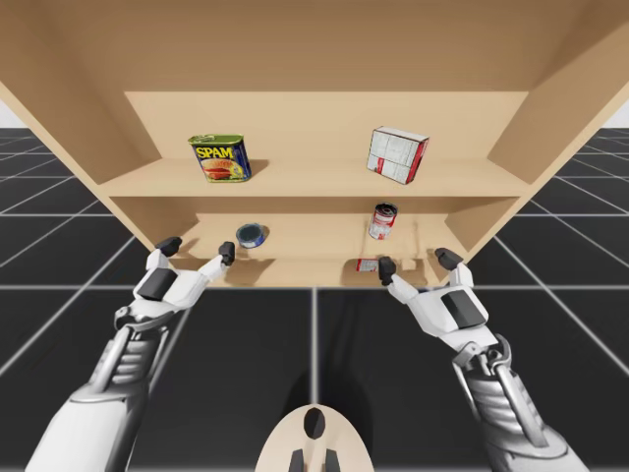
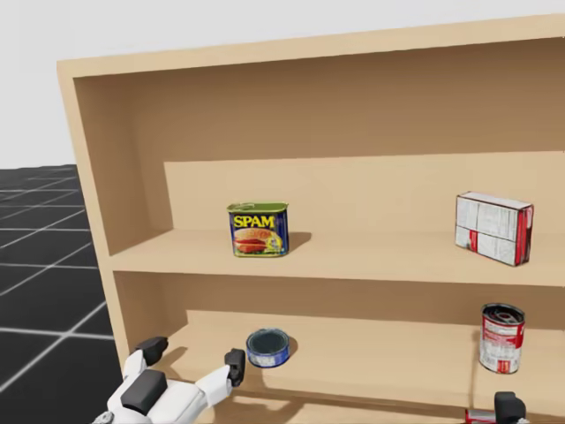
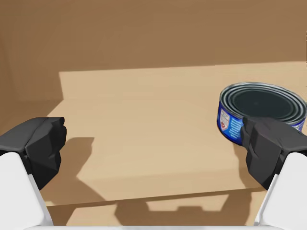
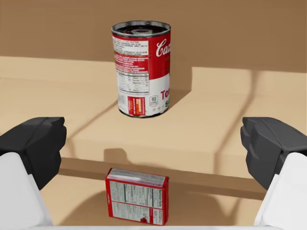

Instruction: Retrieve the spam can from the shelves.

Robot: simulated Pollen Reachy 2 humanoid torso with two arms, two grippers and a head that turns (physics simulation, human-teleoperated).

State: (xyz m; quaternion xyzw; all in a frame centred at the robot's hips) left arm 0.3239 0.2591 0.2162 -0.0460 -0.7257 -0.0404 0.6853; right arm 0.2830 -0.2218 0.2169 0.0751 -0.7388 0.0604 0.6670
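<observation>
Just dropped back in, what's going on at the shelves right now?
Nothing is held yet. My left pincer and right pincer are both open, in front of the lower shelf. The blue-and-yellow rectangular can stands untouched on the upper shelf, left of a white-and-red box. The left pincer faces a flat blue tin, the right a red-and-white round can, with a small red box lying nearer the pincer.

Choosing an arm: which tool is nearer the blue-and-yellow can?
Left. My left tool hangs low, almost under the blue-and-yellow can; my right tool is far to the right, before the red-and-white can.
</observation>
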